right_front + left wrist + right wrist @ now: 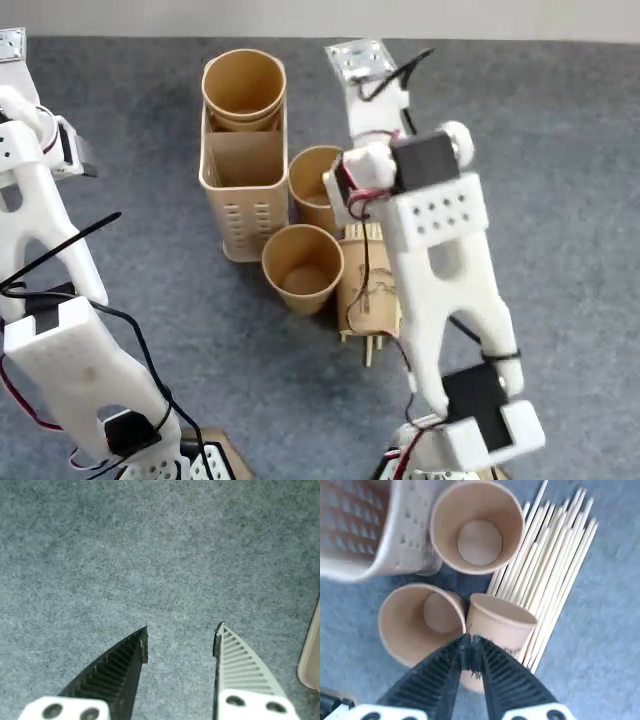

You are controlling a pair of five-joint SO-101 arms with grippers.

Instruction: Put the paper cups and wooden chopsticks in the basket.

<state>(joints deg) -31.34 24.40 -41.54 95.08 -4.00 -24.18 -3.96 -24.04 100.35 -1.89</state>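
Jaws (right) closed above toppled cup (497, 622).

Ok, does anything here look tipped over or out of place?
Yes. One paper cup lies tipped on its side across the wooden chopsticks, while two other cups stand upright beside the basket. The chopsticks are spread in a loose fan rather than a tidy bundle.
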